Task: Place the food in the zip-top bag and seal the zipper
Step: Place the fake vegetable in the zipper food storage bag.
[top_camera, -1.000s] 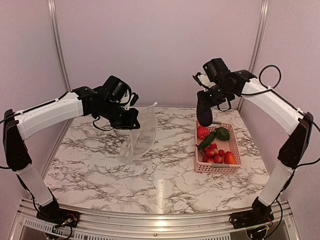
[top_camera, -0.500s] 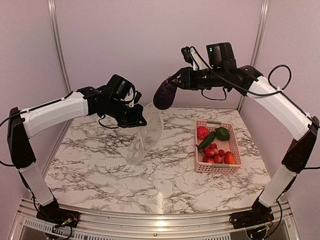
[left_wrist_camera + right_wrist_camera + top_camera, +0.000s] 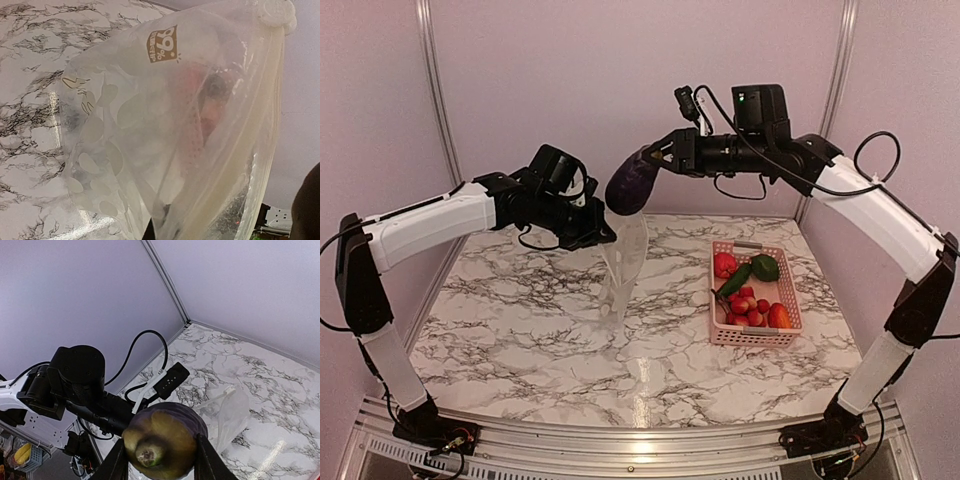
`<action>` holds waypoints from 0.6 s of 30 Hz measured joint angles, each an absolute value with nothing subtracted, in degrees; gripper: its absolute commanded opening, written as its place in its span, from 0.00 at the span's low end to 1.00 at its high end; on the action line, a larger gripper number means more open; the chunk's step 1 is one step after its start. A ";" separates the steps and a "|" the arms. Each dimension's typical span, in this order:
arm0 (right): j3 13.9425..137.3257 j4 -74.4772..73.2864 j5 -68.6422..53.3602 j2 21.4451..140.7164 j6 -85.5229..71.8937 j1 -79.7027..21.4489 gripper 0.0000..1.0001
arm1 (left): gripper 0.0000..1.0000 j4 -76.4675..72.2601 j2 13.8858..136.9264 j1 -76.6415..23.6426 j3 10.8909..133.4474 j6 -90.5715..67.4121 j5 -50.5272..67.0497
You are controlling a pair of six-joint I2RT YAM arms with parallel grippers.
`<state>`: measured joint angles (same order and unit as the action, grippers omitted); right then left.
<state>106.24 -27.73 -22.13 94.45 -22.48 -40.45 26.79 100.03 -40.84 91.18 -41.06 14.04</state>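
The zip-top bag (image 3: 623, 265) hangs from my left gripper (image 3: 598, 228), which is shut on its upper edge; its bottom touches the table. In the left wrist view the dotted bag (image 3: 125, 130) fills the frame, its whitish zipper (image 3: 270, 110) runs down the right side, and my fingers are mostly hidden behind the plastic. My right gripper (image 3: 655, 165) is shut on the dark purple eggplant (image 3: 632, 183), held just above the bag's mouth. The right wrist view shows the eggplant (image 3: 162, 437) between the fingers (image 3: 116, 465), with the bag (image 3: 230, 415) below.
The pink basket (image 3: 753, 340) stands at the right of the marble table. It holds a tomato (image 3: 724, 264), green pepper (image 3: 765, 267), cucumber (image 3: 735, 280), strawberries (image 3: 748, 305) and plump red-orange fruit. Walls close in at the back and sides.
My right arm has swung left, carrying the eggplant from above the basket to just over the bag's mouth. My left gripper has turned the bag, which now hangs narrower and more edge-on.
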 measured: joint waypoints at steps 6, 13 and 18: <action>102.85 -28.45 -20.58 94.45 -22.41 -40.60 0.28 | 0.00 25.17 99.70 -40.49 91.18 -42.57 14.09; 103.55 -32.34 -14.28 94.78 -20.67 -42.65 0.27 | 0.00 23.70 99.31 -40.42 91.18 -43.77 14.59; 109.30 -37.47 -8.32 98.35 -17.72 -46.57 0.27 | 0.00 23.81 99.31 -40.42 91.15 -44.38 14.74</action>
<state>109.30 -37.47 -8.32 98.35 -17.72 -46.57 23.81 99.31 -40.42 91.15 -44.38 14.74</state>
